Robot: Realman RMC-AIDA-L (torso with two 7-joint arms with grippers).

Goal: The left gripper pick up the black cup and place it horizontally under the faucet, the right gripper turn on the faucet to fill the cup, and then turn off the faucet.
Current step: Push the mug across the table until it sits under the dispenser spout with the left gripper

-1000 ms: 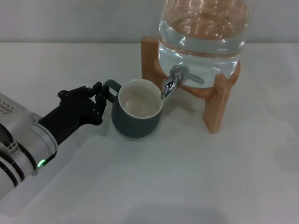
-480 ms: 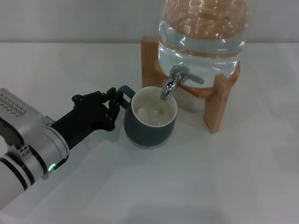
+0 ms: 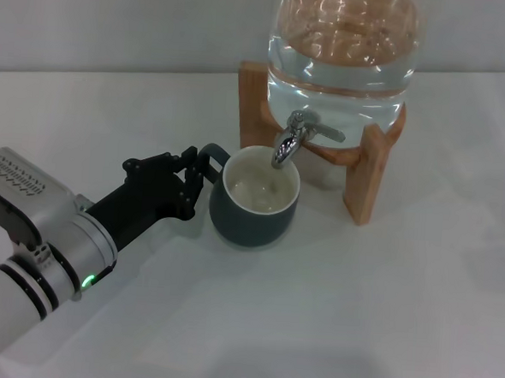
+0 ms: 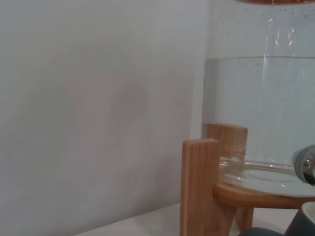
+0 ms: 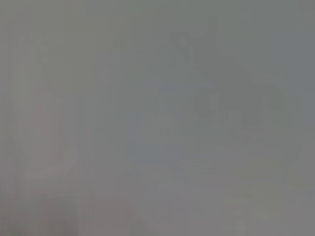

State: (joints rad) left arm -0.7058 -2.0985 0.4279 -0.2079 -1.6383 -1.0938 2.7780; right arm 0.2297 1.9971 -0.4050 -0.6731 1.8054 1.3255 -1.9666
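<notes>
- the black two-fingered left gripper (image 3: 194, 170) is clamped on the loop handle of the squat charcoal-black cup (image 3: 253, 208)
- the cup stands upright on the white table (image 3: 382, 308) — directly under the shiny chrome faucet (image 3: 292, 137)

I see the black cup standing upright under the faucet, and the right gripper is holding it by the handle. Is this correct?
Not quite. In the head view it is the left gripper, not the right, that holds the black cup by its handle. The rest is correct: the cup stands upright under the faucet. The right gripper is not in view.
</notes>
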